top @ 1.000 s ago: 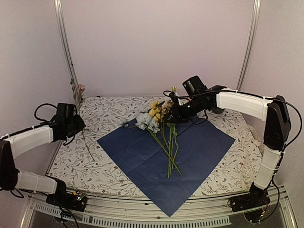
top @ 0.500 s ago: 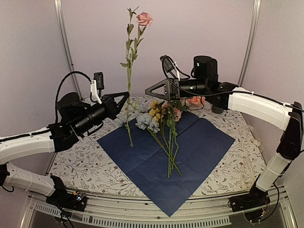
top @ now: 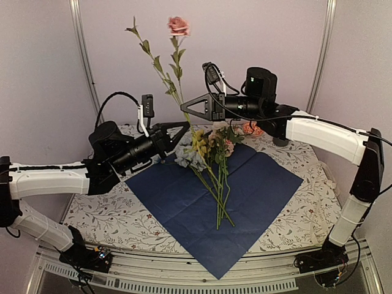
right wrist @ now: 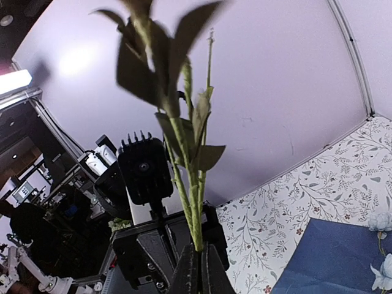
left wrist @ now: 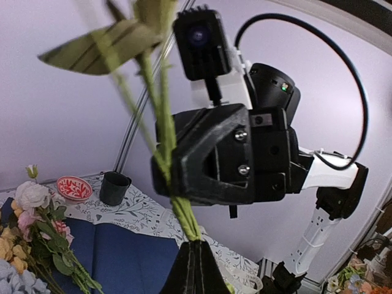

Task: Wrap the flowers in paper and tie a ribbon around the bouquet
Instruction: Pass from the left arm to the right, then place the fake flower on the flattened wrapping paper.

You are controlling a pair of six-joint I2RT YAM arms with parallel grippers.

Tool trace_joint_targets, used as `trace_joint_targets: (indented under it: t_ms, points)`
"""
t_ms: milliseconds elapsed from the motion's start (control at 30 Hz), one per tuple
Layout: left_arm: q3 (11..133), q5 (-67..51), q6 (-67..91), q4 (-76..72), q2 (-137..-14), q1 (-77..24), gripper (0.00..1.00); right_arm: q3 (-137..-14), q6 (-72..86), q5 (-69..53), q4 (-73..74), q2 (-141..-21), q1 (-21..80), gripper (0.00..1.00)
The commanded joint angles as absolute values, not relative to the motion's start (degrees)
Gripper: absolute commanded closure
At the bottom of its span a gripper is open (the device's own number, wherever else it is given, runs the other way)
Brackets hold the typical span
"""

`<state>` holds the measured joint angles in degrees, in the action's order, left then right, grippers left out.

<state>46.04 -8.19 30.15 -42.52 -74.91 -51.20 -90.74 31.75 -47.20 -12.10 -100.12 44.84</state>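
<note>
Left pincer and right pincer were seen from above pinched on one pink-bloomed stem, held above the flowers laid on the navy paper. At the left wrist, the stem was gripped below the right pincer; at the right wrist, it was likewise clamped.

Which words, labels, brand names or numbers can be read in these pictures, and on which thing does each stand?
None: no text can be read in any view. The tablecloth carries only a leaf print, the red dish only a pattern; the paper, the left gripper and the right gripper show no lettering.
</note>
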Motion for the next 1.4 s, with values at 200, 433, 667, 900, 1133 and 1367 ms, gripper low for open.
trace_joint_targets:
  t_ms: [200,433,667,900,1133,1367]
  points:
    - [48.5,4.5,30.2,-25.4,-74.8,-51.9,0.1,-83.7,35.7,-37.8,2.8,-96.5,37.3,1.0]
    - [50.0,14.2,39.1,7.8,-77.6,-40.5,0.09,-75.9,39.6,-34.8,4.6,-101.0,33.6,1.0]
    - [41.2,13.0,41.6,11.3,-79.8,-34.6,0.07,-78.4,40.9,-32.0,4.5,-110.4,33.0,0.98]
    - [39.0,10.5,41.6,11.6,-83.9,-31.2,0.01,-77.6,42.1,-30.4,4.7,-111.3,32.6,0.66]
    - [38.9,8.1,38.9,10.2,-85.4,-26.5,0.01,-73.5,37.0,-24.6,10.2,-100.8,30.9,0.59]
    - [37.8,2.4,38.6,5.7,-87.8,-19.2,0.01,-64.3,29.8,-20.4,21.5,-97.6,16.3,0.57]
